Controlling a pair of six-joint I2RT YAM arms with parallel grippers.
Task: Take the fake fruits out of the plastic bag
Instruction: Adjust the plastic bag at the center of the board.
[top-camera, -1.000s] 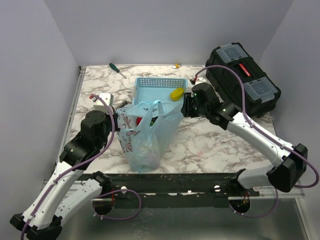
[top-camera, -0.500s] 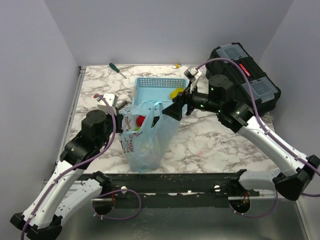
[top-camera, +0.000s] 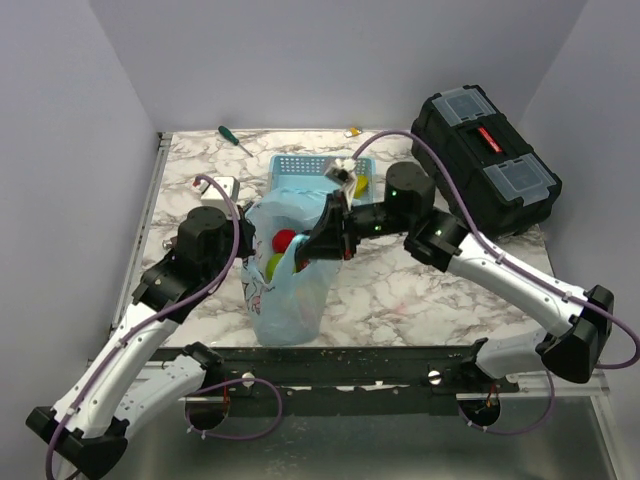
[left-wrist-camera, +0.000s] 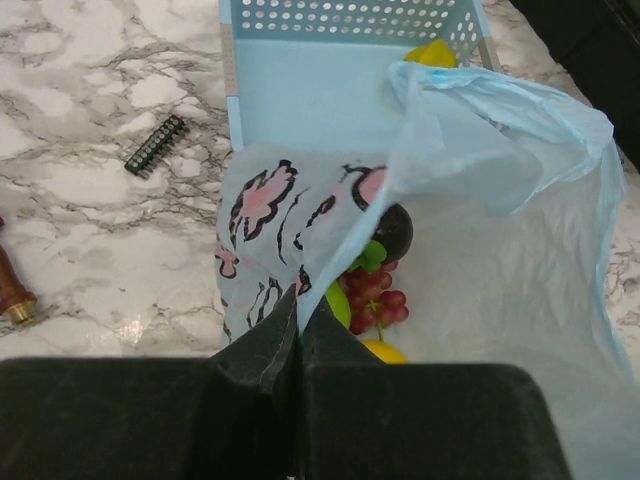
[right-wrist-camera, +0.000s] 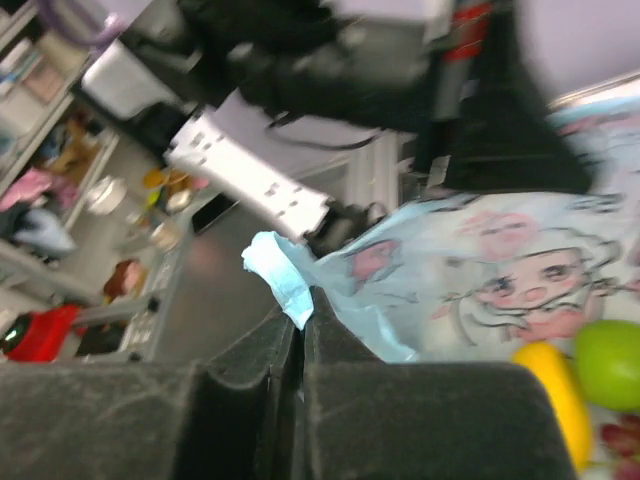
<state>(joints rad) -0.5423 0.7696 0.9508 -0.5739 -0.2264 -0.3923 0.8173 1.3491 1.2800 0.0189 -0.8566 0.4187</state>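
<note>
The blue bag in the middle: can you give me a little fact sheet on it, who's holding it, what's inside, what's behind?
Bag: plastic bag, light blue with a cartoon print, upright on the marble table, mouth held open
Left jaws: shut on its printed edge
Right jaws: shut on the plain blue edge across from that
Inside: dark plum, grapes, green apple, long yellow fruit, red fruit
Behind: mesh basket holding a yellow fruit

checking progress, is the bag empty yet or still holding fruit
Not empty: grapes, a plum and a yellow fruit show inside the bag.
</note>
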